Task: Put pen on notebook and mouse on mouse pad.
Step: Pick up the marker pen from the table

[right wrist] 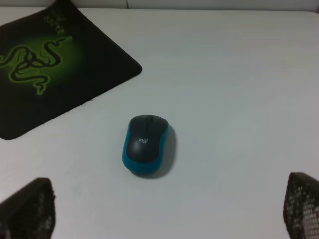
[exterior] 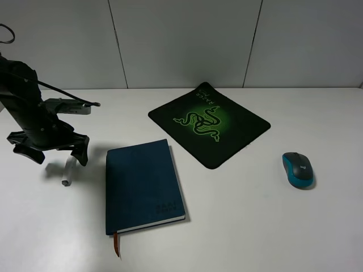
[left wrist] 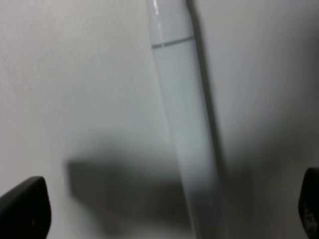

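Exterior high shows nothing placed yet: my left gripper [exterior: 57, 156] straddles the pen [exterior: 69, 169], spread wide, gripping nothing; notebook [exterior: 142, 184] bare, mouse [exterior: 298, 169] off the mouse pad [exterior: 241, 133], right gripper [right wrist: 164, 209] spread, empty.

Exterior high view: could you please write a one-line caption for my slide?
Left end effector open over the pen, near the notebook; mouse lies off the pad.

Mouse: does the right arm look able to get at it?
Likely yes: the mouse sits alone on the table, clear of the pad, and the right jaws stand open facing it.
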Robot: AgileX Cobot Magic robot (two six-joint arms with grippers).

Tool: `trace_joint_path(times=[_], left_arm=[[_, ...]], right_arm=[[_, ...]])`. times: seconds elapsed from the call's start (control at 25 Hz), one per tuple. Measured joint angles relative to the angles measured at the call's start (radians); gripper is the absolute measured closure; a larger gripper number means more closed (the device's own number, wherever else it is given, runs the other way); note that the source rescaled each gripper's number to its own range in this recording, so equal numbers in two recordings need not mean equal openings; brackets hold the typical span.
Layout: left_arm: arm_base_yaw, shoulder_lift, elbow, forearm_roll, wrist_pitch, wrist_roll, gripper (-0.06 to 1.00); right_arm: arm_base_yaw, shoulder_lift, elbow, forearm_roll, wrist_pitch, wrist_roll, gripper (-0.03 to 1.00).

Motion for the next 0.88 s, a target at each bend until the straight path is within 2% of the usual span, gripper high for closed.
trace_joint_path(times=[0.6, 0.72, 0.88], left_arm=[[0.000, 0.092, -0.079, -0.045, -0.018, -0.009, -0.05], [0.000, 0.093, -0.081, -0.046, -0.017, -0.009, 0.02], [0.000, 0.093, -0.081, -0.046, -0.013, -0.009, 0.20]], right_arm=[[0.000, 0.000, 0.000, 0.000, 0.000, 0.000, -0.03], [0.000, 0.000, 0.000, 0.000, 0.000, 0.000, -0.03], [0.000, 0.000, 0.000, 0.000, 0.000, 0.000, -0.03]])
